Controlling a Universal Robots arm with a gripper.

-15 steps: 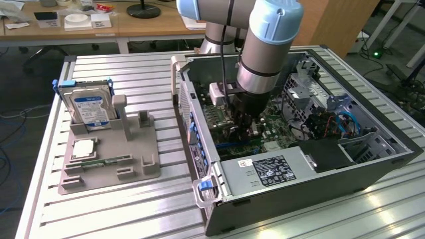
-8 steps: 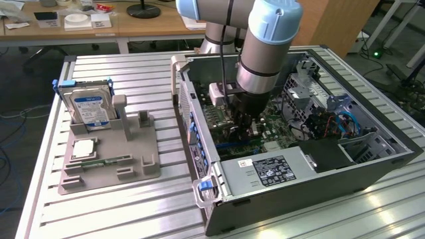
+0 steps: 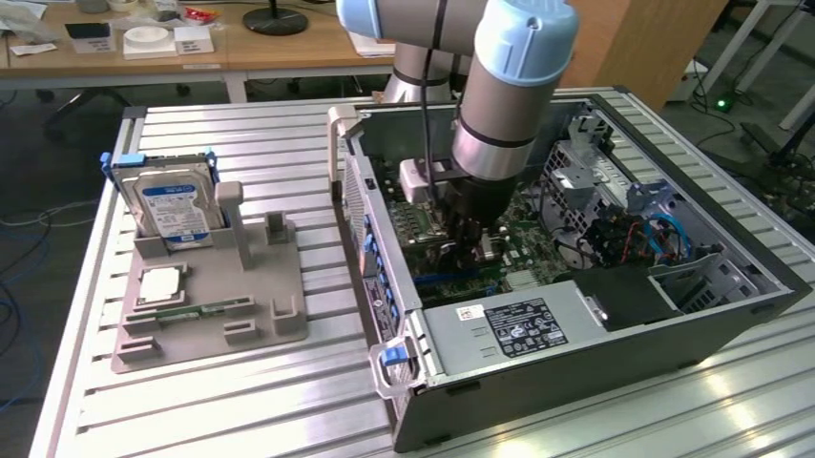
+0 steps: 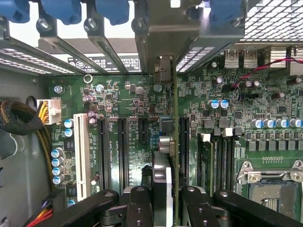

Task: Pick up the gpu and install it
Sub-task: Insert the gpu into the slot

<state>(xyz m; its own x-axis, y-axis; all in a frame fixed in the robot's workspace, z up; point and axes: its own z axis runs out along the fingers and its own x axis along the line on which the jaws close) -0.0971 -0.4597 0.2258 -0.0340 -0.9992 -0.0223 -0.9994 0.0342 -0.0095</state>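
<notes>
In the wrist view the gpu (image 4: 174, 142) appears edge-on as a thin green card running up from between my fingers (image 4: 139, 205), its silver end bracket (image 4: 162, 70) against the case's rear slot openings. My gripper (image 4: 168, 210) is shut on the card's near end. The card stands upright over the motherboard (image 4: 118, 94), just beside a long black expansion slot (image 4: 183, 142); whether it touches the slot I cannot tell. In the exterior view the gripper (image 3: 469, 243) is lowered into the open computer case (image 3: 713, 315), above the green board.
On the exterior view's left, a grey fixture (image 3: 204, 324) holds a silver hard drive (image 3: 172, 205), a processor chip (image 3: 159, 284) and a narrow memory strip (image 3: 191, 312). The power supply (image 3: 510, 329) and cables (image 3: 637, 239) crowd the case. A white slot (image 4: 81, 156) lies nearby.
</notes>
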